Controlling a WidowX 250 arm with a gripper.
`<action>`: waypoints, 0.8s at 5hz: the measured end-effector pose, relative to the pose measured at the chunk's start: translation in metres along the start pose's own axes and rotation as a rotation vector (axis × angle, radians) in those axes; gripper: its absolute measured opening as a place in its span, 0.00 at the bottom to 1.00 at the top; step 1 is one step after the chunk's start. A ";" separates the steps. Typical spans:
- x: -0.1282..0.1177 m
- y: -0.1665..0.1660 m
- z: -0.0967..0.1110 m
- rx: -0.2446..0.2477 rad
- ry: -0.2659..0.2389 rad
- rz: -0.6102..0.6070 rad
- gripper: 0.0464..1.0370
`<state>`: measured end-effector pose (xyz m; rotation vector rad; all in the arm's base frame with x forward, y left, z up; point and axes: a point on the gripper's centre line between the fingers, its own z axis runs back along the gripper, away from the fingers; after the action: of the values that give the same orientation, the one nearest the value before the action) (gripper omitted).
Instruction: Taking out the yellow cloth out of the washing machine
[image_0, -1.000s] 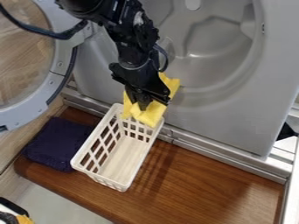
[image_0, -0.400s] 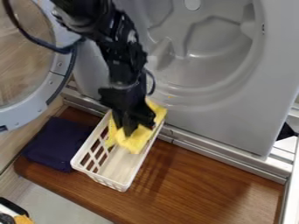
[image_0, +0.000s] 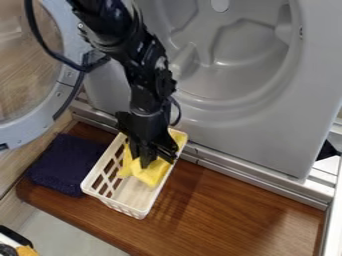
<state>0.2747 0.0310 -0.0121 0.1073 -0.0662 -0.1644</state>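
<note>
The basket (image_0: 135, 194) stands on the wooden surface (image_0: 227, 210) just in front of the washing machine (image_0: 244, 142), presumably so that laundry lifted out has only a short way to travel. The machine's round door (image_0: 48, 119) is swung wide, beyond the basket's left side in the view, which leaves the opening free for the arm (image_0: 141, 55). A dark blue cloth (image_0: 67, 164) lies folded flat just beside the basket, seemingly kept out of the way.

The hand (image_0: 145, 164) points down into the basket's machine-side half, its fingers narrowed on the yellow cloth (image_0: 151, 174). That cloth is out of the machine and mostly within the basket's walls, its loose folds spreading below the grip; I judge it is held low so it will drop inside rather than catch on the rim.

A second ago the cloth hung higher, over the basket's machine-side end, with part of it outside the rim. Since then the arm has brought it down and farther in, away from the machine. The basket, the blue cloth and the door have kept their places. Opening the hand looks like the next step.
</note>
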 end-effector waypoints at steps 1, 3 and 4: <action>-0.002 -0.002 -0.002 0.005 0.010 -0.006 0.26; -0.001 -0.004 0.010 -0.015 -0.017 -0.011 0.87; -0.001 -0.001 0.022 -0.037 -0.021 0.010 0.98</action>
<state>0.2723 0.0283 0.0096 0.0681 -0.0847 -0.1566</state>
